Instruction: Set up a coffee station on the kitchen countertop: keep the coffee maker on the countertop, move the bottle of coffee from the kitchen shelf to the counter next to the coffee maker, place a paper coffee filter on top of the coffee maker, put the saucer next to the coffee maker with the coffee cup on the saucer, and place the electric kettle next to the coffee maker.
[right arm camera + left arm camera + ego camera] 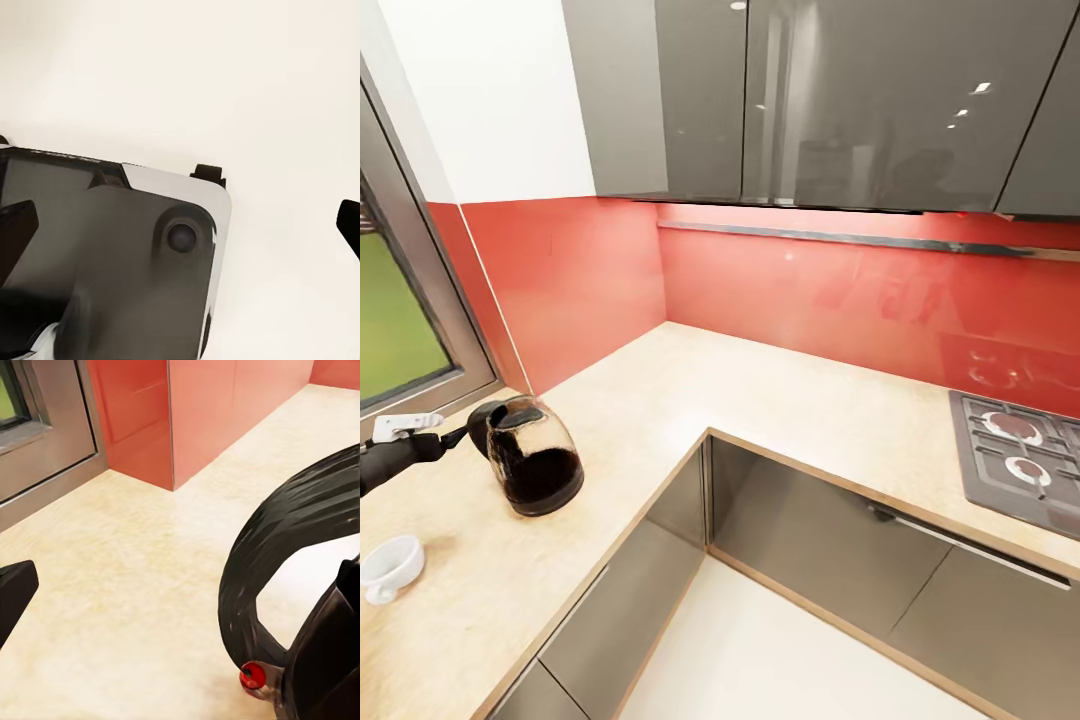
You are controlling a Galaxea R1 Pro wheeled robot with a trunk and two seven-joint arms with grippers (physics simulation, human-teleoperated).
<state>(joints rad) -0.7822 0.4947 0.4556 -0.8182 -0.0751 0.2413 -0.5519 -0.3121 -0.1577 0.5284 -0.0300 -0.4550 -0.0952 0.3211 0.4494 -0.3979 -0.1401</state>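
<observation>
Beige countertop (760,400) with electric kettle (536,458), coffee cup (390,568), hob (1020,458).

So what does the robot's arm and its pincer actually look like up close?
In the head view, the left arm is a matte black tube ending in a white plate and a slim black tip, the left pincer. In the wrist views the fingers are plain black, flat and wedge-shaped, with no visible markings or cables.

1. electric kettle (536,458): clear glass, dark brown liquid, black handle, red button
2. coffee cup (390,566): white
3. countertop (780,400): beige speckled
4. backsplash (840,290): glossy red
5. cabinets (810,100): grey gloss
</observation>
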